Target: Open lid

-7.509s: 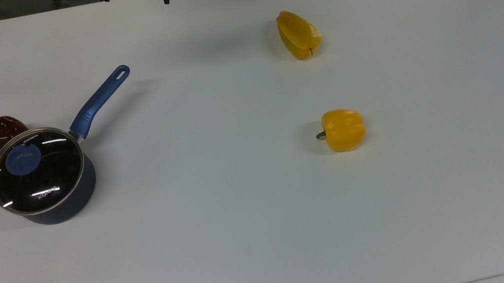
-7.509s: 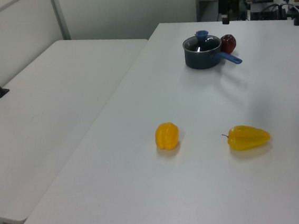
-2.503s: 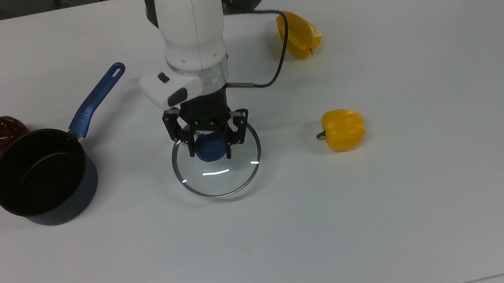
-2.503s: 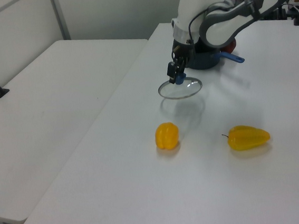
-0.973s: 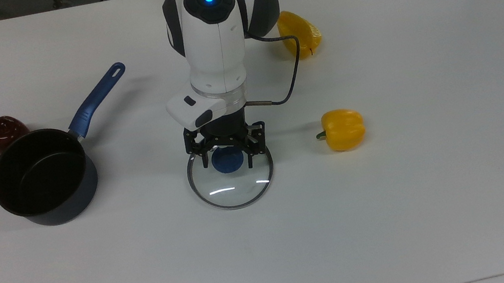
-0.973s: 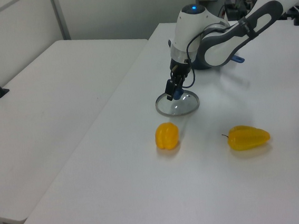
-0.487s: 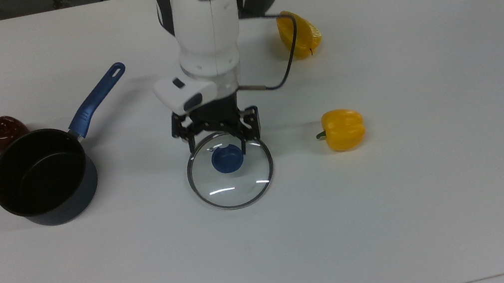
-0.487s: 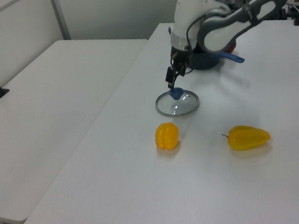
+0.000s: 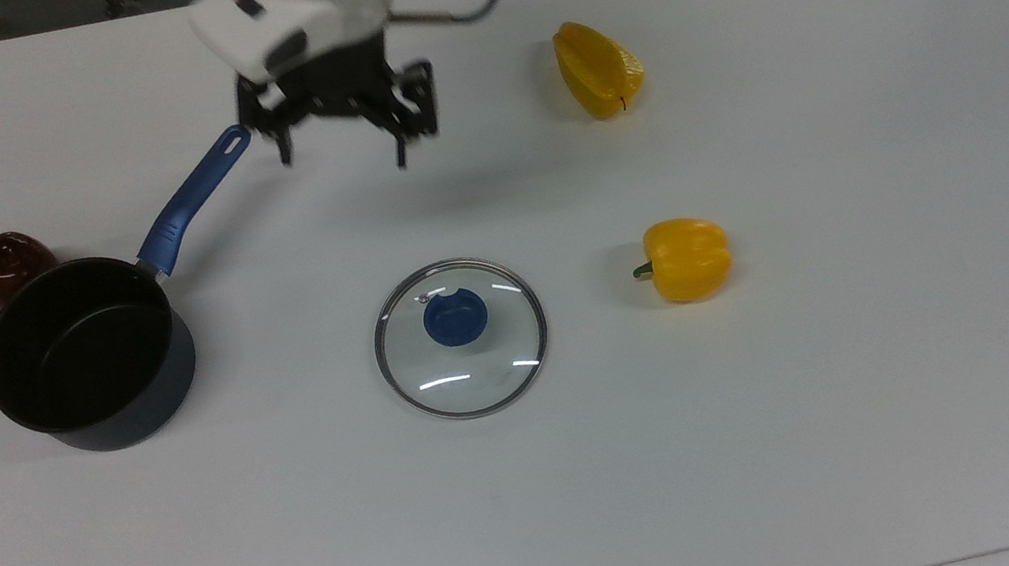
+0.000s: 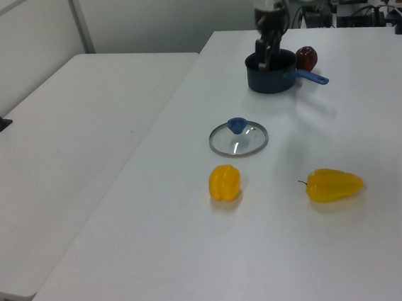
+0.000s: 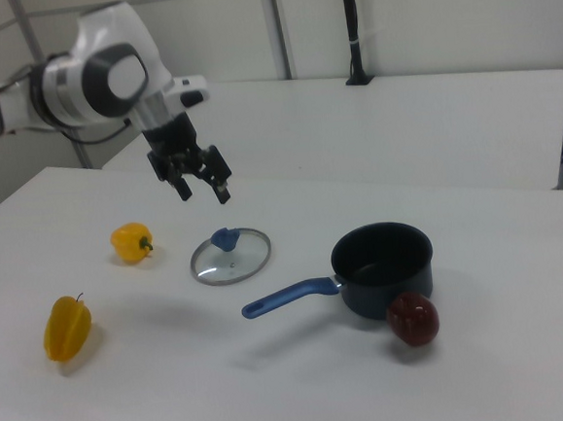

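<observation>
The gripper [image 9: 342,152] is seen raised and empty, fingers spread apart, in the top view's upper middle, while the lid [image 9: 461,337] lies flat on the table [image 9: 882,365] at frame centre, well apart from the saucepan [image 9: 86,354], so the opening is judged done and only retreat remains.

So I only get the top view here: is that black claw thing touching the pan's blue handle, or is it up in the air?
Observer: Up in the air. In the right view the gripper hangs open, well above the table and clear of the saucepan's handle.
Operator: And the glass lid, is it lying flat?
Observer: Yes. From the side, the right view shows the lid flat on the table with its blue knob pointing up and nothing gripping it.
</observation>
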`<state>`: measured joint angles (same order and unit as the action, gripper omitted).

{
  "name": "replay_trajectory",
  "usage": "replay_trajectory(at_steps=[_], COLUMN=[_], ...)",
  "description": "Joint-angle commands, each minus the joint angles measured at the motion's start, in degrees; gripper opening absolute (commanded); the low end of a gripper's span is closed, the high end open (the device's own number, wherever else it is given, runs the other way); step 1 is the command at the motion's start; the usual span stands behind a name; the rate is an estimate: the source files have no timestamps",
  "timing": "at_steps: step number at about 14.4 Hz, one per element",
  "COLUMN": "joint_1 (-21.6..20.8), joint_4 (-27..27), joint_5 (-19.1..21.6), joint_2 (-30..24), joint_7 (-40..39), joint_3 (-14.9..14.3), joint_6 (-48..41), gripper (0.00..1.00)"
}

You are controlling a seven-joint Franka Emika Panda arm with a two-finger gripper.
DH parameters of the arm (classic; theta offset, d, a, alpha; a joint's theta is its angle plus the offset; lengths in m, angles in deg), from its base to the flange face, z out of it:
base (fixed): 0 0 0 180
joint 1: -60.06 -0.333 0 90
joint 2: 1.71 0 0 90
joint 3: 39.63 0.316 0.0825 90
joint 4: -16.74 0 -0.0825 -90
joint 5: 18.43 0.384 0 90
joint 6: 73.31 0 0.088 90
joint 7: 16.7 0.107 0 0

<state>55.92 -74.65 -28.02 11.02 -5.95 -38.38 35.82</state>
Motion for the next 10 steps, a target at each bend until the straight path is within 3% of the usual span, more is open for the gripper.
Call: replay_trajectory(at_steps=[1,4,10], joint_1=[2.03,4.48,4.93], joint_4=[-2.39,-2.39,-2.04], joint_5=[1.67,6.85,6.25], joint_2=[-7.43,-11.39,-12.72], joint_7=[-2.92,-3.1,-3.54], joint_3=[-0.11,-0.37,-0.46], joint_6=[-8.03,-14.19,-17.99], gripper=[1.0,1.0,1.0])
